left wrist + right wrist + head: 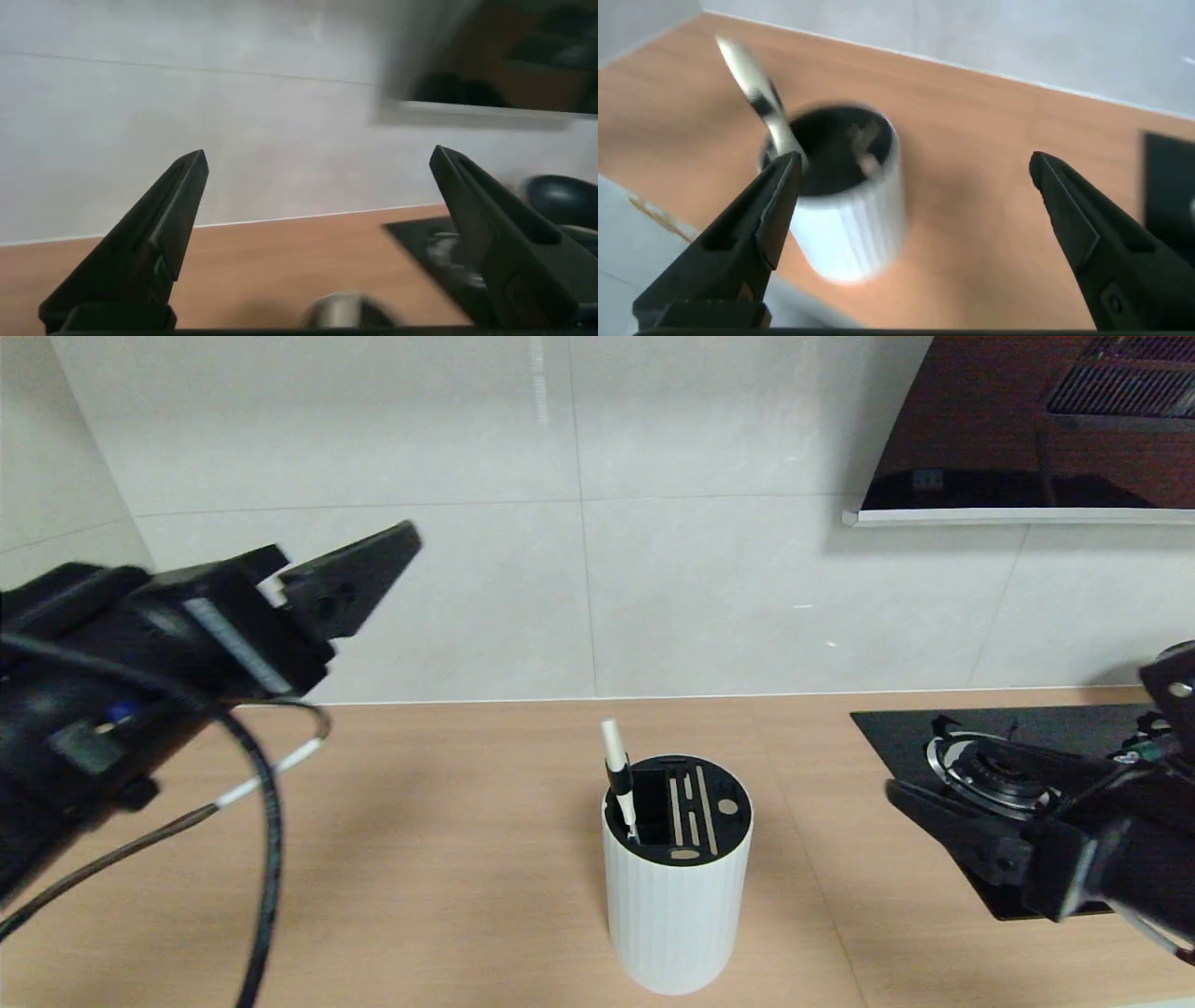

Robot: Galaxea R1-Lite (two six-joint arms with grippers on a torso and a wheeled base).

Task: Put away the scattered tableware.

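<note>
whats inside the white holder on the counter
One utensil stands in a slot of the white holder, white-and-black handle sticking up. Its lower end is hidden inside, so its type is unclear. Nothing sticks out of the other slots.

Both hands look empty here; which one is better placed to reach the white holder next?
Right, probably. The right hand is low, open, and faces the holder; the left hand is raised high, pointing at the wall.
</note>
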